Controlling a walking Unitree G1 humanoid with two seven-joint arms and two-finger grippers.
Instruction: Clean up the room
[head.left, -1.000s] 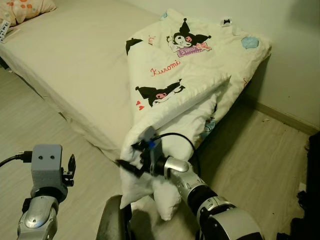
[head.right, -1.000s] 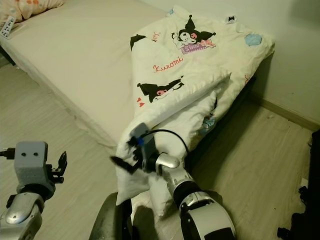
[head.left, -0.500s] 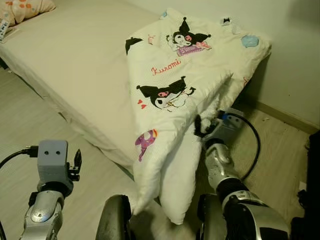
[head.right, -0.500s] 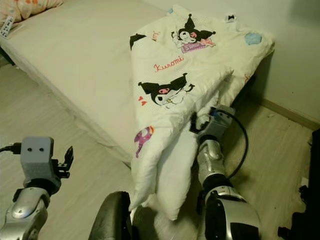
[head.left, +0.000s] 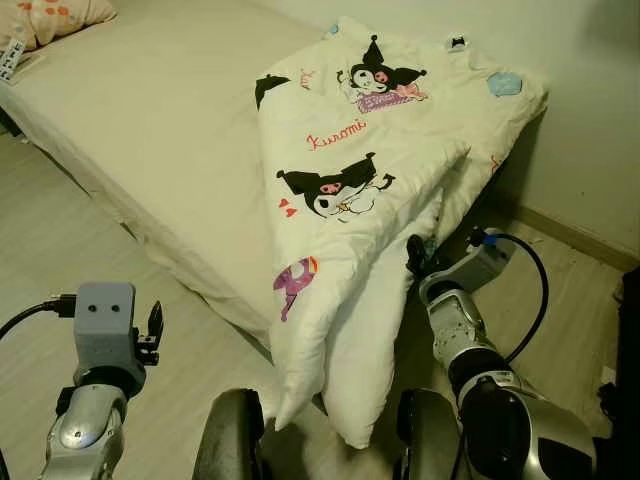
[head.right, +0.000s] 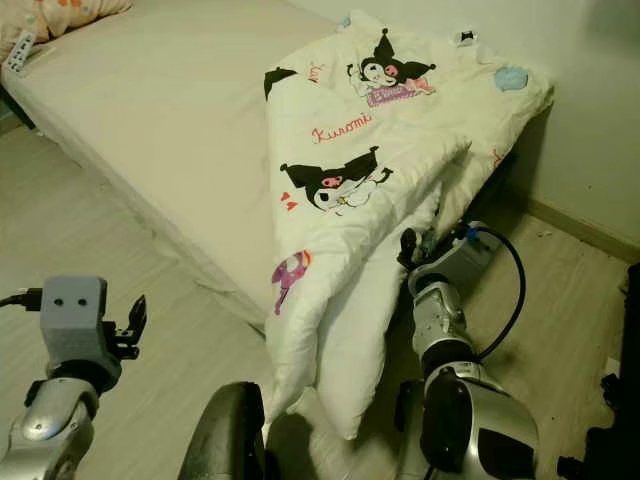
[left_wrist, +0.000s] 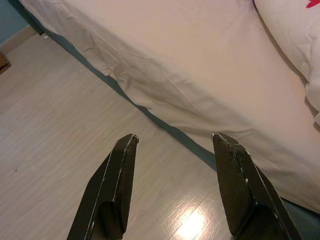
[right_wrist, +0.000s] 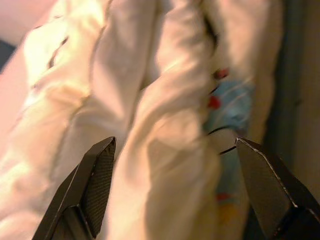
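Over the bed's (head.left: 150, 130) foot corner, the Kuromi-print comforter (head.left: 350, 180) hangs toward the floor. Right gripper (right_wrist: 172, 190): fingers spread, beside its hanging folds. Left gripper (left_wrist: 175, 190): spread, beside the bed's edge.

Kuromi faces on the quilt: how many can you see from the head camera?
2 full faces on the quilt: one near the wall end, one mid-quilt. Folds and the hanging part may hide more.

The quilt (right_wrist: 165, 125) is blurred in the right wrist view. The pillow (head.left: 55, 18) is cut off at the picture's top edge. Quilt folds hide the bed's (head.left: 150, 120) far corner.
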